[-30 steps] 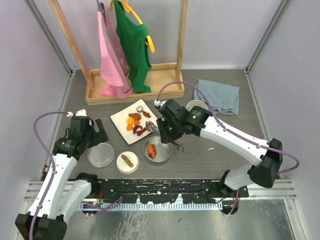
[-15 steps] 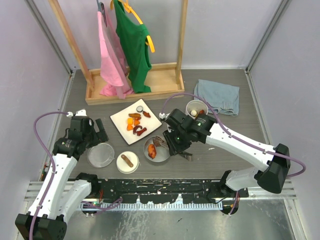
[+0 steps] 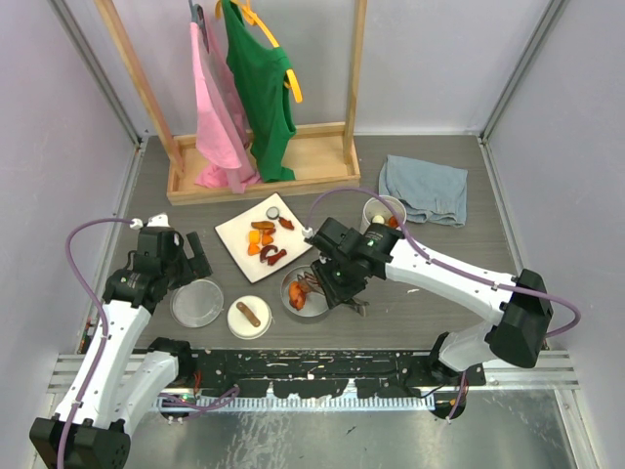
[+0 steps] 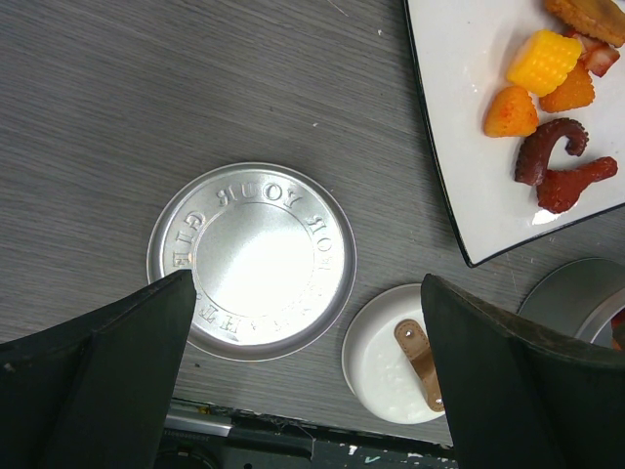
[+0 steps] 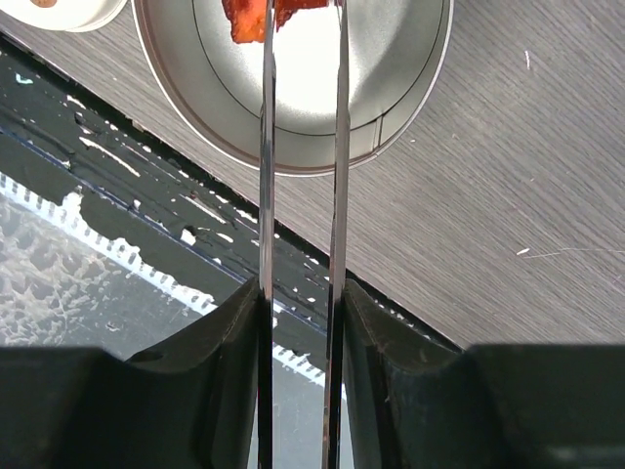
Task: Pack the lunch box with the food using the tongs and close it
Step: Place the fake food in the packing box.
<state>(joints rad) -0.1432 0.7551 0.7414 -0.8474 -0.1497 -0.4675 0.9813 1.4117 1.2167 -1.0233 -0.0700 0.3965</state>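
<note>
Lunch-box lid (image 4: 252, 261) lies flat and shiny under the wide-open left gripper (image 4: 308, 332). Beside it, the small white lid has a brown strap handle. Clamped on the tongs (image 5: 266, 195), the right gripper (image 5: 301, 322) is above the tin (image 5: 410, 107), which holds orange and dark red pieces (image 5: 256, 18).

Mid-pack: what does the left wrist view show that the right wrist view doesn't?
Left wrist only: the flat lid lying on the table, the white plate carrying plated food, and the open left pincer. Right wrist only: the tongs clamped in the right pincer, tips over an orange-red piece inside the wide tin. Both: that wide tin, just its rim in the left wrist view, and the small white lid.
</note>
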